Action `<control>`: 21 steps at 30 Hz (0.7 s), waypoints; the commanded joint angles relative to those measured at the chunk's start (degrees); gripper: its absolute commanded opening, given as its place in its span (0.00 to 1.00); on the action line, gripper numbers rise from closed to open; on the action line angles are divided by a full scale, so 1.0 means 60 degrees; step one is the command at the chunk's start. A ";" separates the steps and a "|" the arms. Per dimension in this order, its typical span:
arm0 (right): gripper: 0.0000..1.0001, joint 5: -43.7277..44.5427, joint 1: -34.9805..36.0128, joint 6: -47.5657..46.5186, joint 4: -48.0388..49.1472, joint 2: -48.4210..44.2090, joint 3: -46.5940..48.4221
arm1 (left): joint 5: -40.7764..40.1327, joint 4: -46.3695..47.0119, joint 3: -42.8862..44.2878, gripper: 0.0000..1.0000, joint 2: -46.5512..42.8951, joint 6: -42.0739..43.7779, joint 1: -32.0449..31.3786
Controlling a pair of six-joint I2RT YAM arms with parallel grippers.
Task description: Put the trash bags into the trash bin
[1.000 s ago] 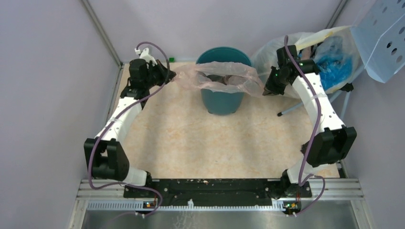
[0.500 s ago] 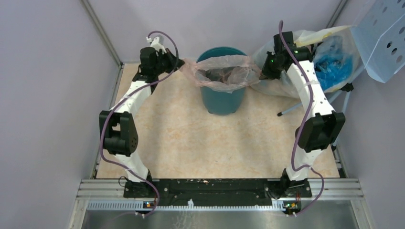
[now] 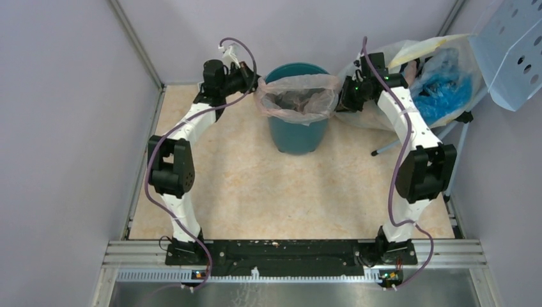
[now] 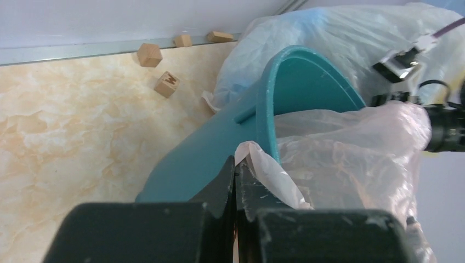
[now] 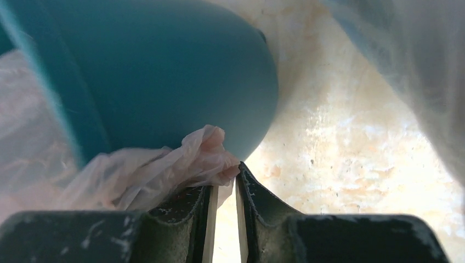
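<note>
The dark teal trash bin (image 3: 298, 131) stands at the back middle of the table. The pale pink trash bag (image 3: 297, 96) is spread open over the bin's mouth and sags into it. My left gripper (image 3: 255, 82) is at the bin's left rim, shut on the bag's left edge. In the left wrist view the shut gripper (image 4: 236, 165) pinches the pink film (image 4: 340, 148) beside the bin's rim (image 4: 296, 82). My right gripper (image 3: 340, 102) is at the right rim, slightly open at the bag's right edge. In the right wrist view the gripper (image 5: 237, 171) has bunched film (image 5: 181, 164) at its fingertips against the bin's wall (image 5: 181, 82).
A large clear sack (image 3: 383, 115) with bright blue bags (image 3: 441, 86) inside sits right behind my right arm. A pale blue perforated panel (image 3: 518, 51) stands at the far right on thin legs (image 3: 390, 147). Small wooden blocks (image 4: 149, 55) lie by the back wall.
Both arms have moved back and inward toward the bin. The bag went from stretched wide in front of the rim to spread over the bin's mouth.
</note>
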 commanded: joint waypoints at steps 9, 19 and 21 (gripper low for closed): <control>0.20 -0.1146 0.0937 0.0193 0.0940 -0.2963 -0.2442 | 0.1546 0.1019 -0.2228 0.00 -0.2299 -0.0223 -0.0013; 0.38 -0.0419 0.0923 -0.0262 -0.0688 -0.3357 -0.2062 | 0.0579 -0.1010 -0.2733 0.00 -0.3699 0.0474 -0.0010; 0.42 0.0042 0.0836 -0.0353 -0.0821 -0.3361 -0.1984 | 0.0062 -0.1276 -0.2681 0.00 -0.3772 0.0751 0.0015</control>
